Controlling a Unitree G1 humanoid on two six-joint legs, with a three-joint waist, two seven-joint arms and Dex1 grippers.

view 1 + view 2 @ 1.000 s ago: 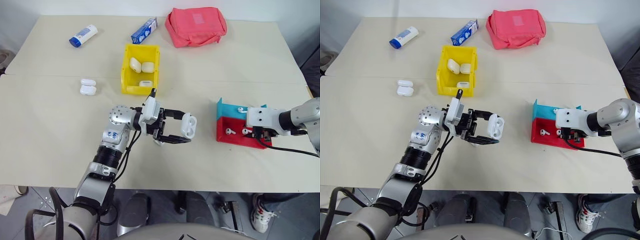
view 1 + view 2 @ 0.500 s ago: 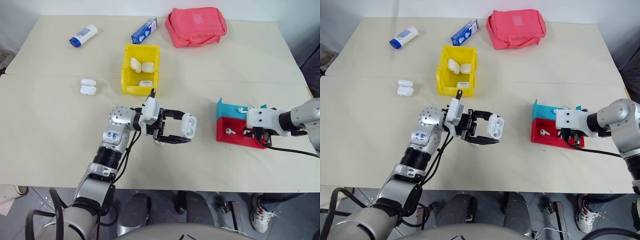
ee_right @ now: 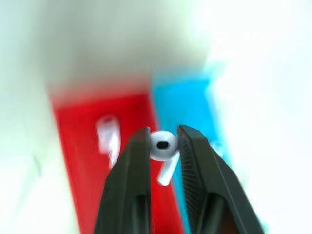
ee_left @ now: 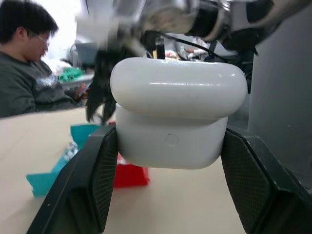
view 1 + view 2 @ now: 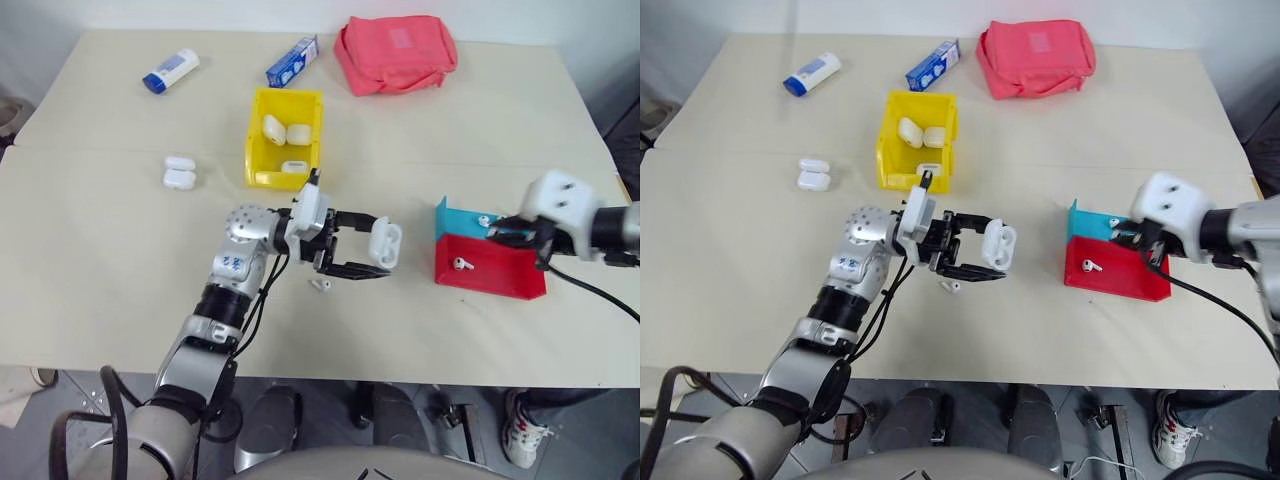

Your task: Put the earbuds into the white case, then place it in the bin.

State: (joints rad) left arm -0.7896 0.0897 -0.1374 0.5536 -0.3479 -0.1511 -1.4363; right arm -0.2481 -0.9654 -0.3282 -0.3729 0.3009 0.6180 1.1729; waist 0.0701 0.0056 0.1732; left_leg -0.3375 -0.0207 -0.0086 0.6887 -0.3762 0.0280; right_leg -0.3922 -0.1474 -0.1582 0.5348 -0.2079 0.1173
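Above the red and teal tray (image 5: 490, 268), the right claw (image 3: 163, 141) pinches an earbud (image 3: 163, 148) (stem down); the left claw (image 5: 378, 252) grips the white case (image 5: 385, 242), awaiting insertion.

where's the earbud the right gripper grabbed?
Right wrist view: the earbud sits pinched between the right gripper fingers, above the red and teal tray on the table's right side; another earbud lies in the tray's red part.
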